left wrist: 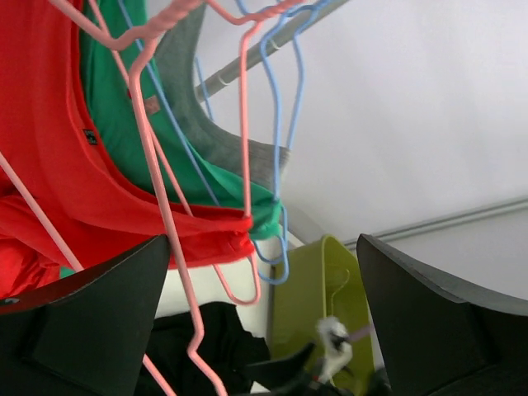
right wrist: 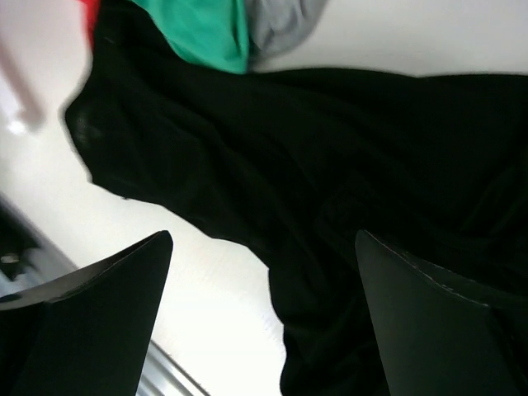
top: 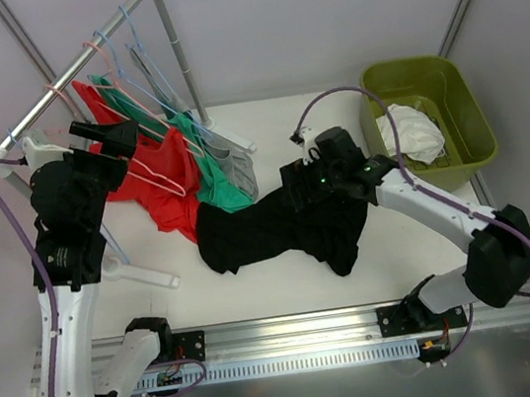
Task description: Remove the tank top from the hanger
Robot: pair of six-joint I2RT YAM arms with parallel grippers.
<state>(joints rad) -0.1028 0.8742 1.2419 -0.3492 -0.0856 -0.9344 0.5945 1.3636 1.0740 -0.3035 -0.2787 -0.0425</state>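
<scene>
The red tank top [top: 148, 181] hangs on a pink hanger [left wrist: 161, 206] from the rail [top: 77, 72], draping low toward the bench [top: 402, 248]. The left tool [left wrist: 264, 243] is just beside it, spread wide, with the pink wire crossing between its fingers. A green top [top: 213, 181], a grey top [top: 236, 168] and blue hangers [left wrist: 285, 124] crowd close behind. The right tool [right wrist: 262, 239], also spread, hovers over a black garment [top: 270, 233] lying on the bench. A green bin [top: 469, 128] holding white cloth [top: 415, 136] stands at the right.

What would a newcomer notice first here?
The red tank top hangs with a green top and a grey top from the rail at far left, beside the open left hand. A black garment sprawls mid-table under the open right hand. A green bin sits far right.
</scene>
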